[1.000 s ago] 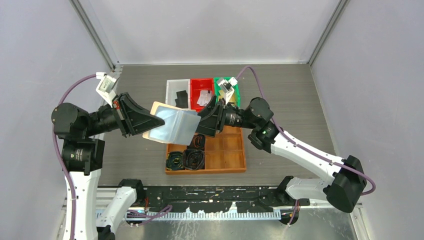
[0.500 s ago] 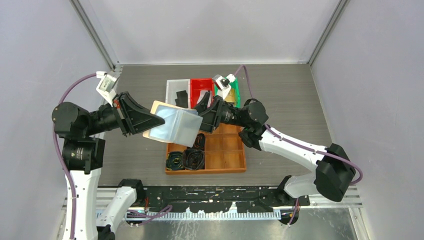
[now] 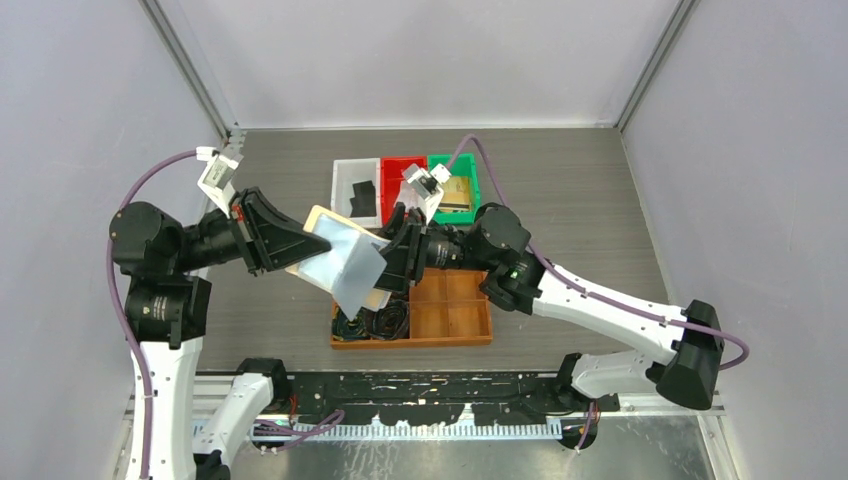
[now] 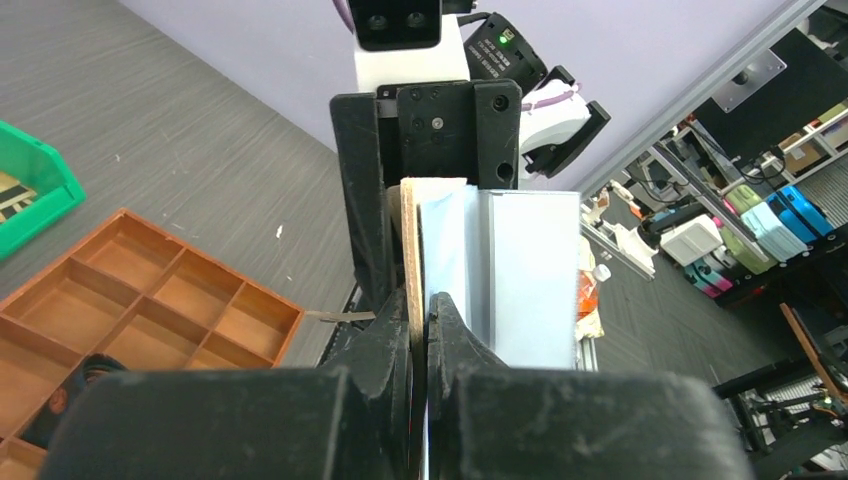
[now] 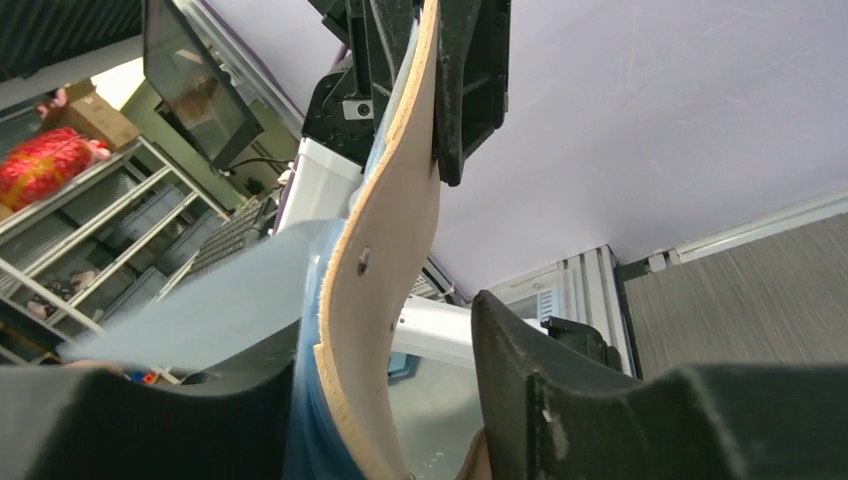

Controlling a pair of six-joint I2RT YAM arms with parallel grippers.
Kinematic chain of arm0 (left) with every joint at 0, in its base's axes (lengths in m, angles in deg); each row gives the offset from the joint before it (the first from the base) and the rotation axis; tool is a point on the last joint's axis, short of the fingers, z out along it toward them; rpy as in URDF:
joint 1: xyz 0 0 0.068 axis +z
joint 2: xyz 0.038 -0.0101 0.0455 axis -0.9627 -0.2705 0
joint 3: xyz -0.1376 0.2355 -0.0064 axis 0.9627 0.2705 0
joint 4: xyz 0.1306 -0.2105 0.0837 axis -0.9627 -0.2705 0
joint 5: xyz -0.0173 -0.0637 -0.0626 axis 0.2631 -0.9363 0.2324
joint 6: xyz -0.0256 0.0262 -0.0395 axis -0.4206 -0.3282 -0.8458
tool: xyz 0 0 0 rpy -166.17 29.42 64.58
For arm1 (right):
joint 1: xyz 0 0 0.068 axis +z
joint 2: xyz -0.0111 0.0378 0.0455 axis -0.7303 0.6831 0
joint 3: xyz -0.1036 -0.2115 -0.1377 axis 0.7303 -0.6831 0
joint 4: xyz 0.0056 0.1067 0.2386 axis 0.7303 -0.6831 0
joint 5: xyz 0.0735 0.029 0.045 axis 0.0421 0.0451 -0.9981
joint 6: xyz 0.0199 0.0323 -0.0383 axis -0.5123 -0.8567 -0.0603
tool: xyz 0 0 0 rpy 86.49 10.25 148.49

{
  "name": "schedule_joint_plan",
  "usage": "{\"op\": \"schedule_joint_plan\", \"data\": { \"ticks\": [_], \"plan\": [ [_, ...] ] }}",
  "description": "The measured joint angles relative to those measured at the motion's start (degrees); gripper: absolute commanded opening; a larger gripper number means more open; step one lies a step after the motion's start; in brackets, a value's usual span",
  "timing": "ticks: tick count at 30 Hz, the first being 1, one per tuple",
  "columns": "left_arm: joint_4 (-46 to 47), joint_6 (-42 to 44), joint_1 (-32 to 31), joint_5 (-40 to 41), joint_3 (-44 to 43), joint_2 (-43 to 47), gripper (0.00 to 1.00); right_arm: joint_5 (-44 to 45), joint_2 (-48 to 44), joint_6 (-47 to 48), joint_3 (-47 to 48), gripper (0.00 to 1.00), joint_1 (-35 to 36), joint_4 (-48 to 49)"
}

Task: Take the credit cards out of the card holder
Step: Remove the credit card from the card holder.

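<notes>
Left pincer [image 3: 312, 239] on tan, blue-lined card holder [image 3: 350, 265]

Black-jointed white arms [image 3: 600, 300] trail purple cables [image 3: 150, 175] and end in black fingers [image 4: 480, 400].

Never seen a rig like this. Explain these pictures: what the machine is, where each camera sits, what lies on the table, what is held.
Two robot arms stand at the near edge of a table. One picture looks down from above; the others come from a camera on each wrist. On it sit white, red and green bins and a wooden tray with dark coiled belts. The left end effector is shut on a tan card holder with pale blue pockets, lifted off the table. The right end effector straddles its tan cover, jaws open.
</notes>
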Motion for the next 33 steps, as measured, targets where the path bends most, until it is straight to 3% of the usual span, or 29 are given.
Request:
{"op": "schedule_joint_plan", "data": {
  "ticks": [3, 4, 6, 7, 10, 12, 18, 26, 33],
  "plan": [
    [-0.9, 1.4, 0.0, 0.2, 0.1, 0.3, 0.01, 1.4, -1.0, 2.2, 0.3, 0.34, 0.4, -3.4],
    [-1.3, 2.0, 0.1, 0.2, 0.1, 0.3, 0.05, 1.7, -1.2, 2.6, 0.3, 0.25, 0.5, -4.3],
    [-2.5, 3.8, 0.3, 0.6, 0.1, 0.5, 0.3, 2.5, -1.5, 3.3, 0.5, 0.05, 0.4, -6.6],
    [-3.3, 5.2, 0.4, 0.7, 0.1, 0.6, 0.46, 3.6, -1.6, 3.9, 0.8, 0.01, 0.4, -8.4],
    [-9.6, 13.4, 0.4, 2.2, 0.0, 1.6, 0.81, 9.2, -1.6, 5.9, 4.6, 0.01, 0.8, -19.9],
    [-15.5, 20.8, 0.3, 4.5, 0.1, 2.4, 0.97, 15.4, -0.4, 8.8, 11.4, 0.01, 1.7, -32.9],
    [-23.7, 32.2, 0.3, 10.6, 3.5, 5.1, 1.0, 36.9, 8.9, 19.3, 35.8, 0.01, 6.2, -66.4],
    [-23.2, 33.8, 0.3, 17.7, 12.4, 9.0, 1.0, 58.3, 24.8, 22.9, 51.1, 0.01, 12.7, -91.7],
    [-21.4, 33.6, 0.3, 23.4, 20.4, 15.8, 1.0, 70.5, 40.4, 23.6, 68.2, 0.01, 15.4, -106.0]
  ]
}}
